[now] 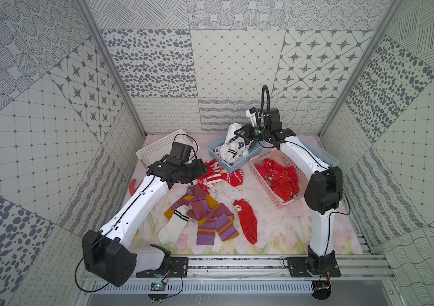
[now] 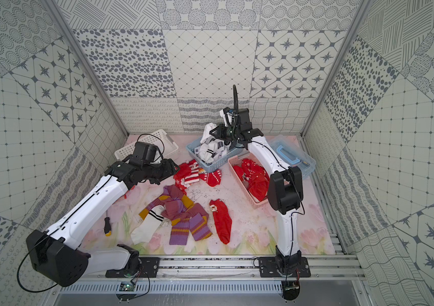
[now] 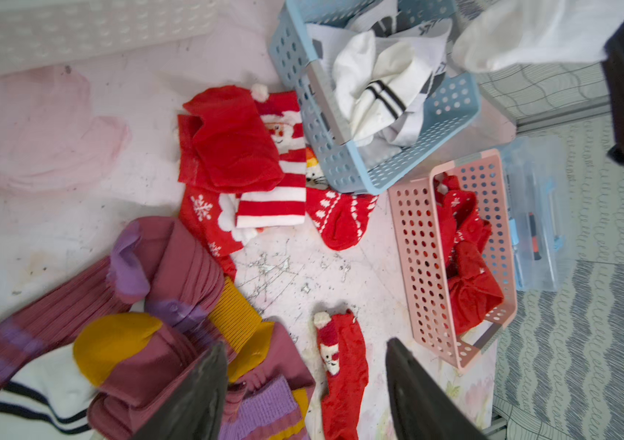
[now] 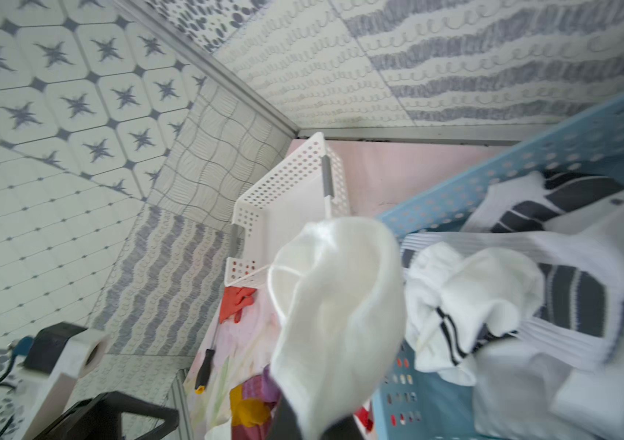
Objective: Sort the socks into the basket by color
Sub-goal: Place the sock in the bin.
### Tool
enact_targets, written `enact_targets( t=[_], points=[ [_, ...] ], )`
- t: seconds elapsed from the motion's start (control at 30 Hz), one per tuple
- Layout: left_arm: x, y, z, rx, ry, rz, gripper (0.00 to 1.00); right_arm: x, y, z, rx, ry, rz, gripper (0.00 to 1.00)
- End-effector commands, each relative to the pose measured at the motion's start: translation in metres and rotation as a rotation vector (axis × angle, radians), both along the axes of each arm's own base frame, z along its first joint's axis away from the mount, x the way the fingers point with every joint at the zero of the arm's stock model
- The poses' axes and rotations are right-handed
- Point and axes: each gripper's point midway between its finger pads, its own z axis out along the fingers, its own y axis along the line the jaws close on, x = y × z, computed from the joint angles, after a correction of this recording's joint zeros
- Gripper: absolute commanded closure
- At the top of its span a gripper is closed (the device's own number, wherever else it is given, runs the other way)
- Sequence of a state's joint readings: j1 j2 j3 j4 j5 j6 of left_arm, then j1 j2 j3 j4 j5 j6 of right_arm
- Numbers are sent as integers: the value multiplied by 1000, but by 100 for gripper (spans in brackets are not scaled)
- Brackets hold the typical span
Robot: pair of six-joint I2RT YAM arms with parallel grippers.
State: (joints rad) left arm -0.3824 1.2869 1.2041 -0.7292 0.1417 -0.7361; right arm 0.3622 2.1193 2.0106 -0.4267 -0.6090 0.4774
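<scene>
Right gripper (image 1: 237, 131) is seen closed on a white sock (image 4: 337, 304), which is held just above the far edge of the blue basket (image 1: 221, 160). The sock hangs from the jaws over the white socks with grey-black stripes (image 1: 230, 151) heaped in that basket. Next to it, red socks (image 1: 282, 182) are piled in the pink basket (image 1: 264, 184). The left gripper (image 3: 302, 400) is shown with its fingers (image 3: 192, 392) spread apart and nothing between them. It is raised clear of the table, just beside a cluster of red Christmas socks (image 1: 214, 174) that lie against the blue basket. Purple-mauve socks with mustard bands (image 1: 205, 214) are tangled nearer the front, with one white striped sock (image 1: 173, 225) partly under them and a lone red sock (image 1: 247, 222) just beside. A white basket (image 1: 157, 147) is seen behind the left arm.
</scene>
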Motion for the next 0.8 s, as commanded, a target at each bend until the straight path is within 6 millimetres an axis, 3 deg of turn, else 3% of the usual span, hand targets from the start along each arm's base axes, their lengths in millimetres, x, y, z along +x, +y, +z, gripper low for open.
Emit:
enact_targets(
  t=[0.0, 0.17, 0.37, 0.57, 0.7, 0.77],
  points=[
    [-46, 33, -41, 101, 215, 78, 35, 14, -19, -46, -180, 65, -67, 100],
    [-72, 49, -69, 129, 339, 121, 36, 33, -30, -87, -299, 128, -114, 100],
    [-89, 65, -93, 170, 458, 155, 36, 49, -41, -135, -429, 189, -149, 100],
    [-95, 76, -107, 192, 537, 187, 36, 54, -46, -155, -486, 211, -159, 100],
    [-99, 83, -116, 232, 589, 194, 37, 52, -48, -154, -499, 206, -154, 99],
    [-102, 84, -120, 246, 615, 194, 37, 52, -48, -148, -497, 192, -155, 86]
  ],
)
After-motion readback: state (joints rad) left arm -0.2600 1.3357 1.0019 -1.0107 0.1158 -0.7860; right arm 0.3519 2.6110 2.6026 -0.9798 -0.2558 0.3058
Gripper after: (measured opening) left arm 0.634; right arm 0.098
